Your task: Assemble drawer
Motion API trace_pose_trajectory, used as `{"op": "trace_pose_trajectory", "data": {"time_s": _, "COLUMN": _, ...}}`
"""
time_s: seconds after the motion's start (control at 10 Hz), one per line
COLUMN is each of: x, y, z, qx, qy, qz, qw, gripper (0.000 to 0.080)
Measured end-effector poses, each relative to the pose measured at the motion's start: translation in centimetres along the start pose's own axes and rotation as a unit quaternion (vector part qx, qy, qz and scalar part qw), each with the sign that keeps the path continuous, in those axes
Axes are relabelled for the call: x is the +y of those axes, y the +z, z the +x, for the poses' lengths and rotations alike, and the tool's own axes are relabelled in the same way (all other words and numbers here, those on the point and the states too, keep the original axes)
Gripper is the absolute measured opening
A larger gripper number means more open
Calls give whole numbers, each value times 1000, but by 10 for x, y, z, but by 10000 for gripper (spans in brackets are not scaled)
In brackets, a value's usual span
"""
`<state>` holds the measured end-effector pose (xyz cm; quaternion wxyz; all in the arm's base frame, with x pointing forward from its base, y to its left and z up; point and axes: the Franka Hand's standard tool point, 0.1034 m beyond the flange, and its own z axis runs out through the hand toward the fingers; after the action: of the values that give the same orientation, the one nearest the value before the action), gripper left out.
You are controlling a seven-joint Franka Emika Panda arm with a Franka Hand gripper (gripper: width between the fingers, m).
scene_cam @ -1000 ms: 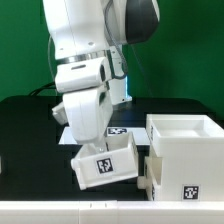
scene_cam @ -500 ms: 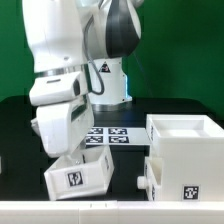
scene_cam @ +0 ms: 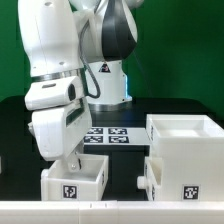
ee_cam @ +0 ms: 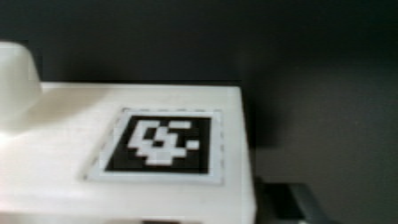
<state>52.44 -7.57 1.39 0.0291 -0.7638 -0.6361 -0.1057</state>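
A small white drawer box (scene_cam: 72,182) with a marker tag on its front rests level on the black table at the exterior view's front left. My gripper (scene_cam: 70,158) comes down on its back wall and is starting to open on it, though the fingertips are hidden behind the wall. The wrist view shows the box's white face and tag (ee_cam: 164,143) close up, with one dark finger (ee_cam: 299,202) at its edge. The larger white drawer housing (scene_cam: 186,150) stands at the exterior view's right, apart from the box.
The marker board (scene_cam: 110,136) lies on the table behind the box, near the robot's base. The table's front edge (scene_cam: 110,205) runs just in front of the box and the housing.
My gripper has carried the drawer box from beside the housing to the exterior view's left. The box was tilted in the air and is now level and low on the table.
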Motion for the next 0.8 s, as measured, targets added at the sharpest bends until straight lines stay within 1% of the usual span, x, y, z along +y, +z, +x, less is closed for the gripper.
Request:
{"op": "trace_pose_trajectory", "data": {"time_s": 0.1, "x": 0, "y": 0, "z": 0, "qx": 0, "qy": 0, "qz": 0, "qw": 1000, "gripper": 299}}
{"op": "trace_pose_trajectory", "data": {"time_s": 0.2, "x": 0, "y": 0, "z": 0, "qx": 0, "qy": 0, "qz": 0, "qw": 1000, "gripper": 434}}
{"op": "trace_pose_trajectory", "data": {"time_s": 0.3, "x": 0, "y": 0, "z": 0, "qx": 0, "qy": 0, "qz": 0, "qw": 1000, "gripper": 434}}
{"op": "trace_pose_trajectory", "data": {"time_s": 0.4, "x": 0, "y": 0, "z": 0, "qx": 0, "qy": 0, "qz": 0, "qw": 1000, "gripper": 596}}
{"op": "trace_pose_trajectory", "data": {"time_s": 0.5, "x": 0, "y": 0, "z": 0, "qx": 0, "qy": 0, "qz": 0, "qw": 1000, "gripper": 633}}
{"op": "trace_pose_trajectory", "data": {"time_s": 0.6, "x": 0, "y": 0, "z": 0, "qx": 0, "qy": 0, "qz": 0, "qw": 1000, "gripper": 647}}
{"op": "trace_pose_trajectory", "data": {"time_s": 0.8, "x": 0, "y": 0, "z": 0, "qx": 0, "qy": 0, "qz": 0, "qw": 1000, "gripper": 647}}
